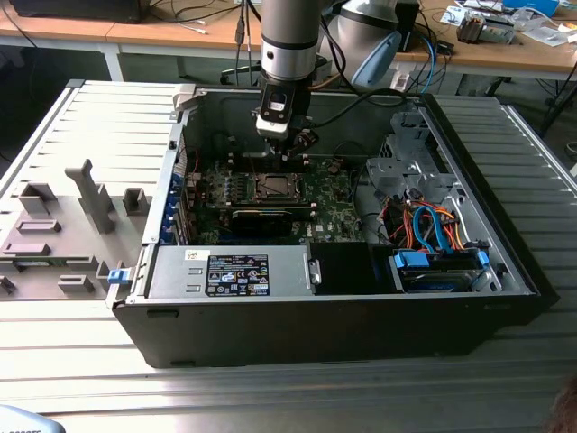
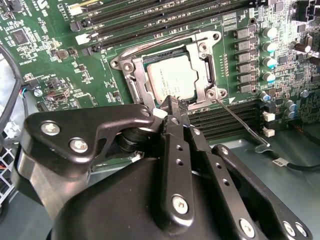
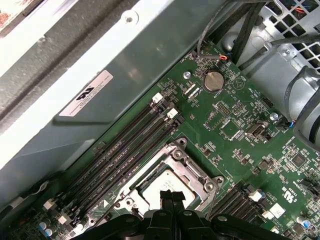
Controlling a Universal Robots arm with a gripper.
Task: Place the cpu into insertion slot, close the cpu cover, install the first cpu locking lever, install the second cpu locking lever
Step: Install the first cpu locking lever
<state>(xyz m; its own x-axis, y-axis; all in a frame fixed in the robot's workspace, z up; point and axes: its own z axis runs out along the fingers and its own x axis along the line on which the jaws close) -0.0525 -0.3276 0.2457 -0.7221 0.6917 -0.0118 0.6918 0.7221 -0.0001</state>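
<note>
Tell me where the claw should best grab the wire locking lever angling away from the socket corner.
The locking lever is a thin rod, so probably grip its bent handle end, coming from above with the claw straddling the wire. That hooked tip stands free, past the board's parts.

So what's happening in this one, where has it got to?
A single robot arm reaches down into an open computer case, its tool right over the insertion slot on the green motherboard. The cpu already lies in the slot, and the cpu cover frames it, lying flat. One thin locking lever sticks out unlatched beside the socket.
</note>
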